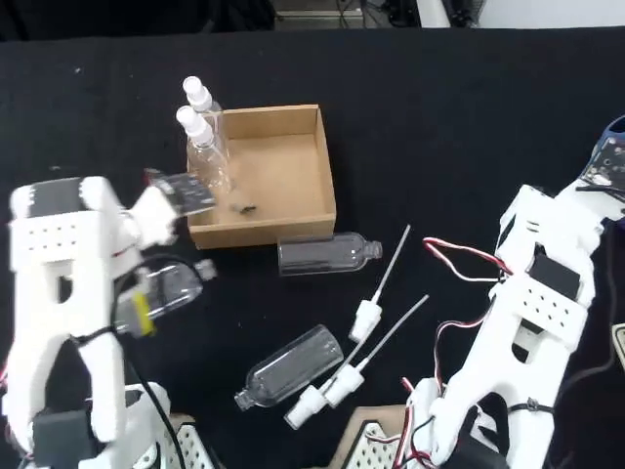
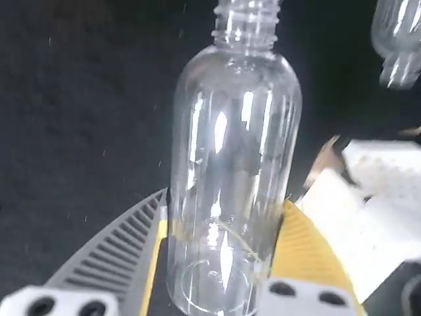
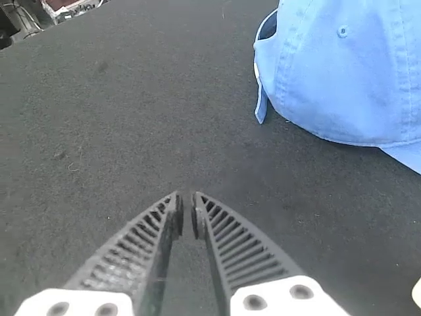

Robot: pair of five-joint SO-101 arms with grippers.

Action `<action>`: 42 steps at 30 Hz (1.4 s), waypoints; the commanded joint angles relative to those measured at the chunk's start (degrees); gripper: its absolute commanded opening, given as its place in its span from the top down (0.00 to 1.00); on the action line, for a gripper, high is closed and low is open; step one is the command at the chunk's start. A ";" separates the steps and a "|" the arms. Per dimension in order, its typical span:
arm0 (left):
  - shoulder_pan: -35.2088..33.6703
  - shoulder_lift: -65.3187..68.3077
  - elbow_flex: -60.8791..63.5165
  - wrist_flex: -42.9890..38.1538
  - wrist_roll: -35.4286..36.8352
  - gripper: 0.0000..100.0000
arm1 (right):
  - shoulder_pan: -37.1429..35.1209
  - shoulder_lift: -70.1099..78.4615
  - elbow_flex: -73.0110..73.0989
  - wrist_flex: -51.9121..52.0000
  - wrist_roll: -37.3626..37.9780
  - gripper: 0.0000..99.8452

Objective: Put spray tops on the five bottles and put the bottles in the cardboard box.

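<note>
A clear capless bottle (image 2: 230, 164) sits between the yellow-padded fingers (image 2: 299, 243) of my left gripper (image 2: 223, 263), which is shut on it. From above, that bottle (image 1: 168, 290) is held left of the cardboard box (image 1: 293, 220), neck pointing toward it. Two bottles with spray tops (image 1: 203, 132) stand at the box's left wall. Two more capless bottles lie on the black table, one (image 1: 327, 254) just in front of the box and one (image 1: 290, 366) nearer me. Three spray tops (image 1: 366, 315) (image 1: 342, 381) (image 1: 308, 405) lie beside them. My right gripper (image 3: 186, 214) is shut and empty over bare table.
A blue cap (image 3: 342, 66) lies close beyond my right gripper, at the table's right edge (image 1: 613, 132). The right arm (image 1: 532, 293) stretches along the right side. A small dark speck (image 1: 244, 207) lies in the box. Arm bases (image 1: 371, 445) line the near edge.
</note>
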 commanded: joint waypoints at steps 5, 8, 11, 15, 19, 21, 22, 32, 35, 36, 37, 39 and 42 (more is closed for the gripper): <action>-20.35 -1.49 0.04 -1.41 -13.98 0.91 | -1.32 -0.92 -0.48 0.62 0.09 0.98; -25.89 -0.79 1.71 -6.77 -12.48 0.91 | -2.02 -1.36 -1.10 3.16 0.09 0.98; -29.93 2.55 5.05 -14.86 -5.89 0.91 | -4.40 -1.36 -1.36 5.27 0.09 0.98; -34.77 10.46 6.11 -25.76 5.89 0.91 | -9.58 -1.36 -1.36 7.82 0.26 0.98; -38.64 16.97 3.74 -30.24 11.25 0.91 | -15.82 -1.36 -1.36 10.29 0.53 0.98; -39.87 19.60 2.59 -30.95 12.04 0.91 | -19.34 -1.36 -1.01 11.78 0.62 0.98; -40.22 20.84 2.07 -30.95 12.31 0.91 | -21.19 -1.36 -0.75 12.31 0.62 0.98; -40.13 23.12 -1.27 -30.24 11.87 0.73 | -30.42 -1.27 8.92 7.65 0.62 0.98; -39.08 23.30 -6.02 -26.90 11.87 0.74 | -29.98 -1.27 10.51 5.63 0.62 0.98; -38.29 23.56 -7.87 -24.88 11.87 0.74 | -29.98 -1.27 10.95 5.10 0.62 0.98; -37.41 23.82 -9.36 -22.95 11.87 0.74 | -29.98 -1.27 11.30 4.66 0.62 0.98; -34.77 23.82 -10.77 -21.27 11.78 0.74 | -30.24 -1.27 11.74 3.96 0.62 0.98; -30.90 23.82 -10.68 -21.54 11.78 0.74 | -30.24 -1.27 11.91 3.96 0.70 0.98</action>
